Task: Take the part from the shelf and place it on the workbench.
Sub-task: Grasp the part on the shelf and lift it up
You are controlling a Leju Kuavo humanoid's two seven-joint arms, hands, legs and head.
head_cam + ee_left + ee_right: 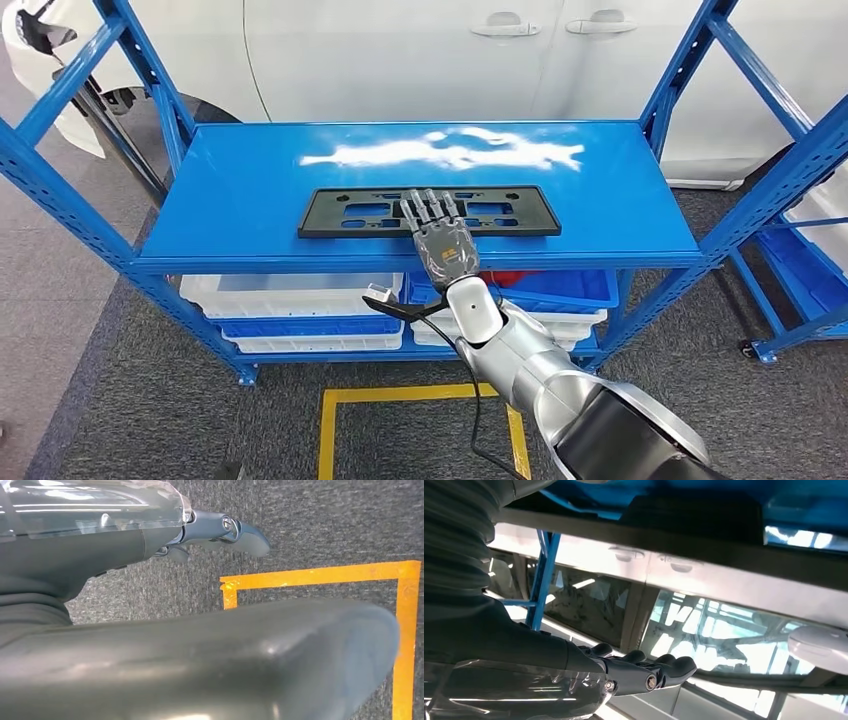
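Blue shelf (240, 215) stands in front of a white car (400, 50), grey carpet below with a yellow floor marking (400, 395). Black part (340, 212) lies flat on the shelf's top deck, near its front edge. Right hand (440, 235) reaches over that edge, fingers (428, 207) straight and apart, held above the part, gripping nothing. Left hand (220, 532) hangs over the carpet; can't tell whether it's closed. White and blue bins (290, 300) sit on the shelf's lower level.

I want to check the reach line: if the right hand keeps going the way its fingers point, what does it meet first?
Probably the white car behind the blue shelf: the right hand already reaches over the shelf's near edge, height unclear.
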